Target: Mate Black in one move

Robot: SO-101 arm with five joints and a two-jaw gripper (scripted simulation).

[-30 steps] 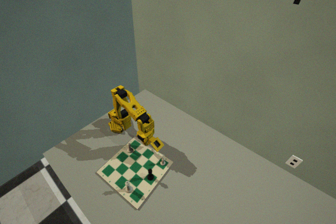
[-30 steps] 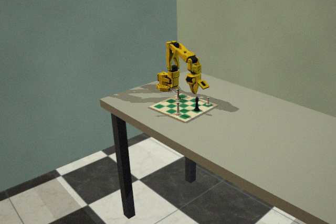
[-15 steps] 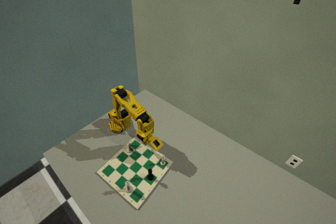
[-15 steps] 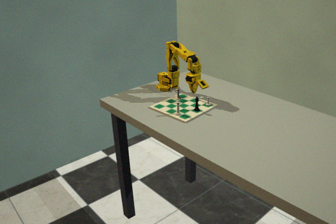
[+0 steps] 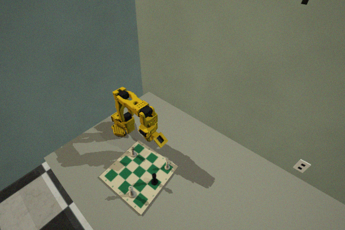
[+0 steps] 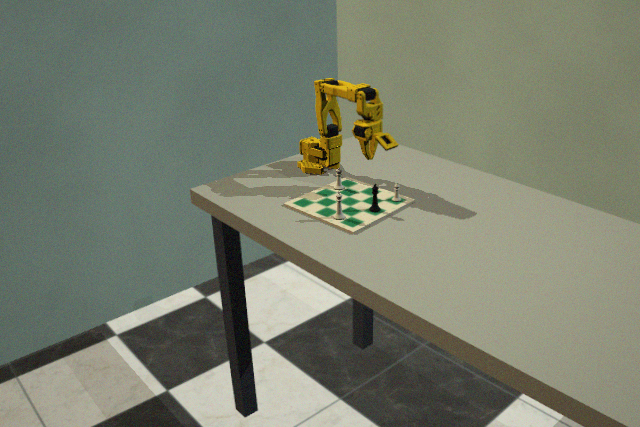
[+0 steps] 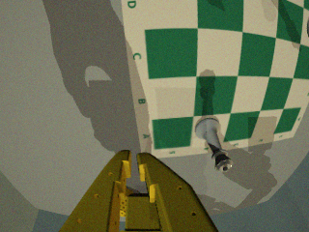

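A small green-and-cream chessboard [image 5: 138, 171] lies on the grey table in front of my yellow arm. Three white pieces stand on it: one at the board's near-arm corner [image 5: 133, 152], one at the right edge [image 5: 166, 165], one near the front edge [image 5: 131, 191]. A black piece [image 5: 153, 179] stands near the right side. My gripper [image 5: 148, 139] hangs above the table just behind the board's back edge, shut and empty. In the wrist view my closed jaws point at bare table beside the board's lettered edge, with a white piece [image 7: 212, 139] to the right.
The arm's base [image 5: 119, 127] stands behind the board near the table's back corner. The table's left edge [image 5: 60, 182] drops to a checkered floor. A wall socket [image 5: 301, 165] sits low on the right wall.
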